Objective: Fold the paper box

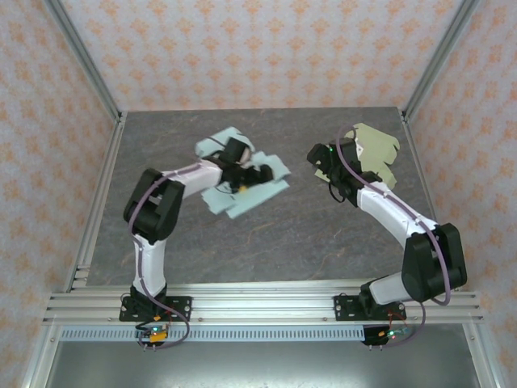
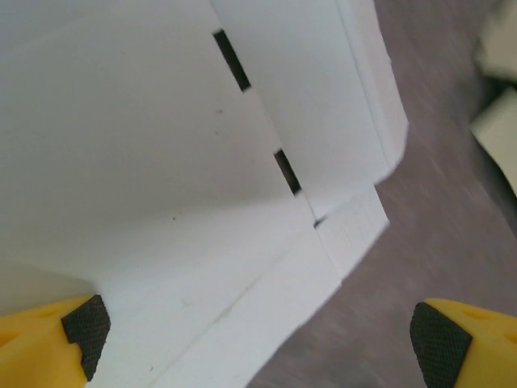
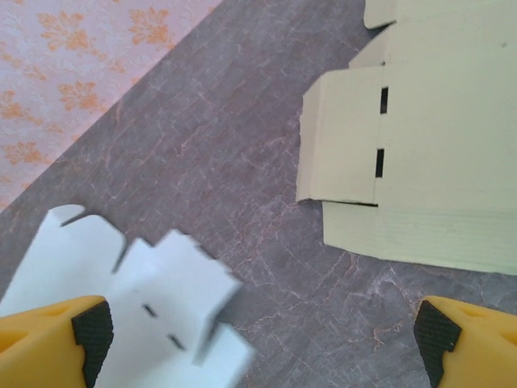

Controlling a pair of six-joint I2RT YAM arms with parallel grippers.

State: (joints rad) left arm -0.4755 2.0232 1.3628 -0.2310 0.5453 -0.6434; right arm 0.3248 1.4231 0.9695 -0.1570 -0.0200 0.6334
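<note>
A pale blue paper box (image 1: 242, 184) lies unfolded and flat at the table's centre-left. My left gripper (image 1: 245, 183) hovers right over it. In the left wrist view its slotted panels and flaps (image 2: 202, 186) pass under the open left gripper (image 2: 258, 338), with one flap edge lying between the yellow fingers (image 2: 48, 339) and nothing gripped. My right gripper (image 1: 318, 160) stands open above bare table, between the blue box (image 3: 137, 323) and a second, cream flat box (image 3: 428, 162). The right gripper (image 3: 258, 339) holds nothing.
The cream flat box (image 1: 376, 152) lies at the back right, near the right frame post (image 1: 408, 113). Patterned walls close the table on three sides. The grey tabletop (image 1: 266, 242) is bare in front of both boxes.
</note>
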